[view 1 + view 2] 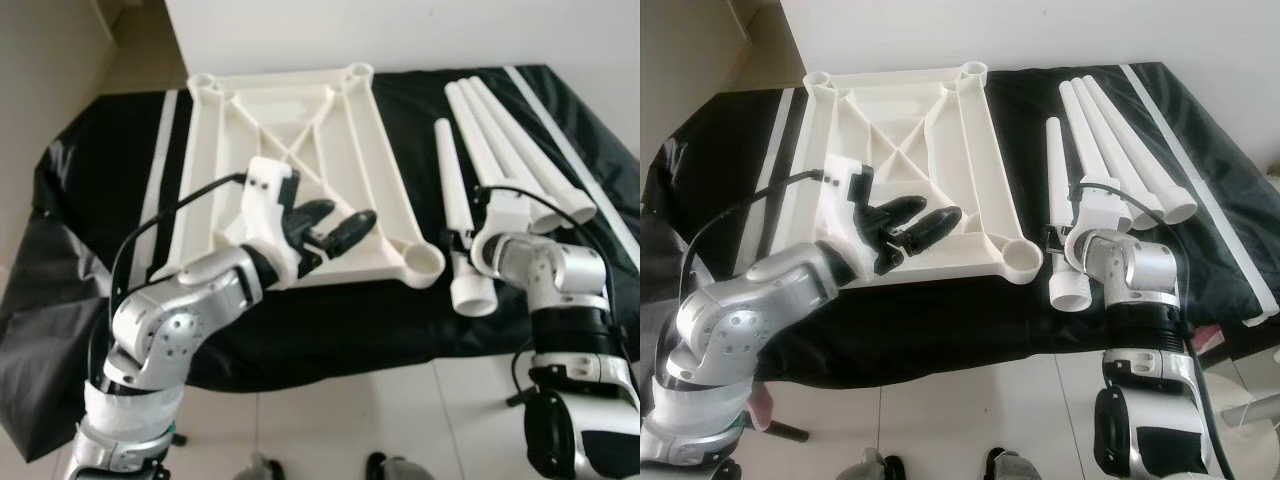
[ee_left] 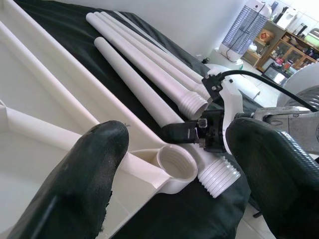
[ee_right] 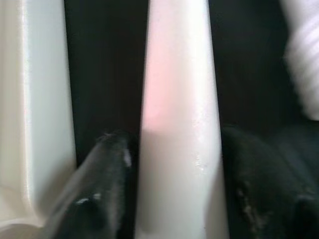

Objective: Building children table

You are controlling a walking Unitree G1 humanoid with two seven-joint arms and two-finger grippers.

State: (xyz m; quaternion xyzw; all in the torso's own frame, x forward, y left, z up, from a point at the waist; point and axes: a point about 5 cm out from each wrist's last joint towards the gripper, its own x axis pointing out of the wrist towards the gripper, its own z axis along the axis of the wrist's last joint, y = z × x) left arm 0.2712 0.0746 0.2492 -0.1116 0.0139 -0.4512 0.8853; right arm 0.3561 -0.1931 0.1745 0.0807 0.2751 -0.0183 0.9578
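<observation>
White moulded plastic made up the upturned table top [image 1: 290, 170]: a smooth rectangular panel with raised ribs crossing its underside and a round threaded socket [image 1: 424, 264] at each corner. It lay on a black cloth [image 1: 330, 320] with pale stripes, draped loosely and creased at the edges.

Beside the panel lay four white legs, long smooth tubes tapering to rounded tips, with ridged screw threads at their thick ends. Three legs [image 1: 510, 150] lay close together toward the right; the fourth leg [image 1: 452, 200] lay apart from them, just beside the panel's right edge.

The left hand [image 1: 330, 228] hovered over the panel's near right part, its two rubbery black fingers [image 2: 79, 184] spread apart and holding nothing, pointing toward the near corner socket. The right hand [image 3: 169, 199] had its fingers on either side of the fourth leg near its threaded end, pressed against the tube, with the leg lying on the cloth.

A pale tiled floor [image 1: 330, 430] showed below the cloth.
</observation>
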